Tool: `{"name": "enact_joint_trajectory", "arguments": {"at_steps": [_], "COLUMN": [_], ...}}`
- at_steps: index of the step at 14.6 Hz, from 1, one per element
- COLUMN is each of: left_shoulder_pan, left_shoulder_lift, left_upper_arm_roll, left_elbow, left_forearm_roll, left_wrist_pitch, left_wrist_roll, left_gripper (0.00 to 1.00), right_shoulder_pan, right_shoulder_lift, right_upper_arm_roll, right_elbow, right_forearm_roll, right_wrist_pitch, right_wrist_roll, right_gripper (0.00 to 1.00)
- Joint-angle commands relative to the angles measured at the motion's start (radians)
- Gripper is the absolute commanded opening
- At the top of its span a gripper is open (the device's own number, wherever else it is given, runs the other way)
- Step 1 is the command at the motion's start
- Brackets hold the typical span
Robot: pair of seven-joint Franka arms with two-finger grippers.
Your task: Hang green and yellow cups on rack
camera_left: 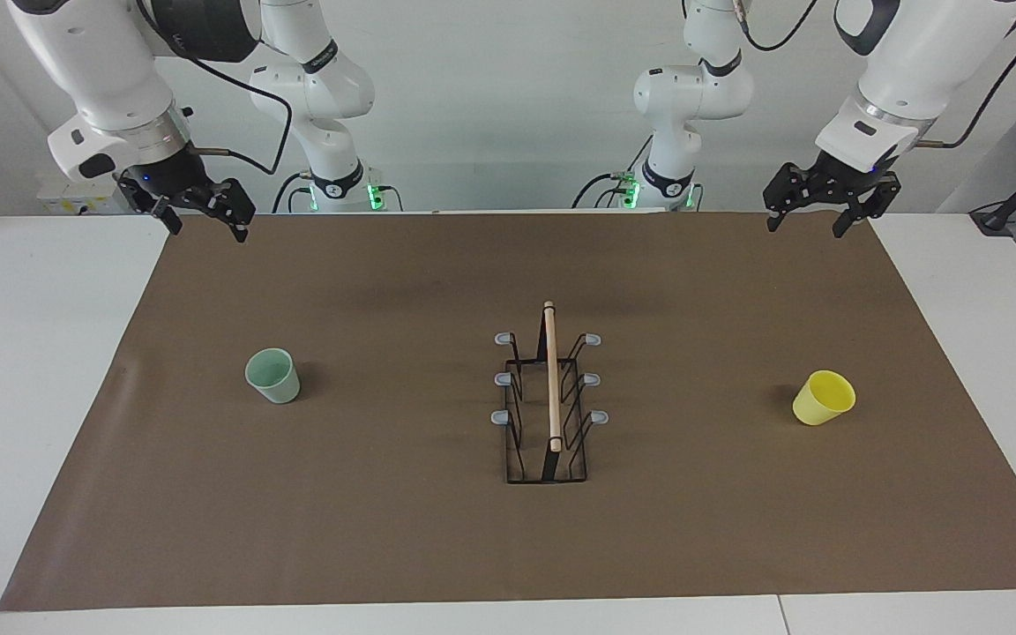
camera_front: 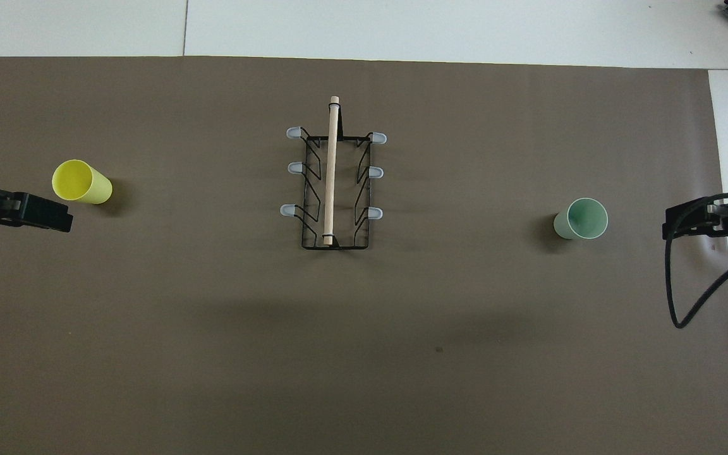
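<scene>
Both cups stand upright, nothing visible inside. Green cup at rack's 9 o'clock in the facing view, below the raised, spread right gripper; yellow cup at 3, below the raised, spread left gripper.

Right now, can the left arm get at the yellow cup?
Probably yes. The yellow cup stands alone at the left arm's end of the brown mat, the open left gripper hangs empty, and the wire rack stands well aside.
</scene>
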Motion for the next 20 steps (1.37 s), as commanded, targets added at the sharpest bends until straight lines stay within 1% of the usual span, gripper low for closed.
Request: {"name": "enact_joint_trajectory", "arguments": {"at_steps": [1,6,9,11,13,14,16,18,20], "left_shoulder_pan": [0.007,-0.002,0.006,0.003,0.003,0.003,-0.003,-0.005,-0.005], "left_shoulder_lift": [-0.032,-0.034,-0.031,-0.008,0.053,0.101,0.214,0.331,0.429], "left_upper_arm_roll": [0.000,-0.006,-0.003,0.002,0.006,0.021,0.086,0.133,0.205], "left_elbow": [-0.038,-0.043,-0.041,-0.023,0.038,0.087,0.228,0.363,0.437], "left_forearm_roll": [0.018,0.019,0.009,0.007,-0.001,-0.022,-0.041,-0.064,-0.117], "left_wrist_pitch": [0.015,0.014,0.058,0.058,0.040,-0.001,-0.063,-0.097,-0.092], "left_wrist_roll": [-0.004,-0.021,-0.108,-0.111,-0.114,-0.116,-0.116,-0.123,-0.145], "left_gripper": [1.00,1.00,1.00,1.00,1.00,1.00,1.00,1.00,1.00], "right_shoulder_pan": [-0.005,-0.018,-0.007,-0.016,-0.015,-0.015,-0.018,-0.034,-0.034], "right_shoulder_lift": [-0.024,-0.022,-0.030,-0.047,-0.059,-0.061,-0.058,-0.046,-0.030], "right_upper_arm_roll": [0.008,0.007,0.007,0.004,0.004,0.002,0.002,0.001,0.001], "right_elbow": [-0.025,-0.023,-0.017,-0.015,-0.031,-0.038,-0.055,-0.075,-0.113], "right_forearm_roll": [0.002,0.003,0.003,0.003,0.009,0.016,0.016,0.029,0.031], "right_wrist_pitch": [0.015,0.034,0.031,0.022,-0.008,-0.002,0.000,0.000,0.037], "right_wrist_roll": [-0.010,0.003,-0.004,-0.009,-0.003,-0.003,-0.013,-0.076,-0.104], "right_gripper": [1.00,1.00,1.00,1.00,1.00,1.00,1.00,1.00,1.00]}}
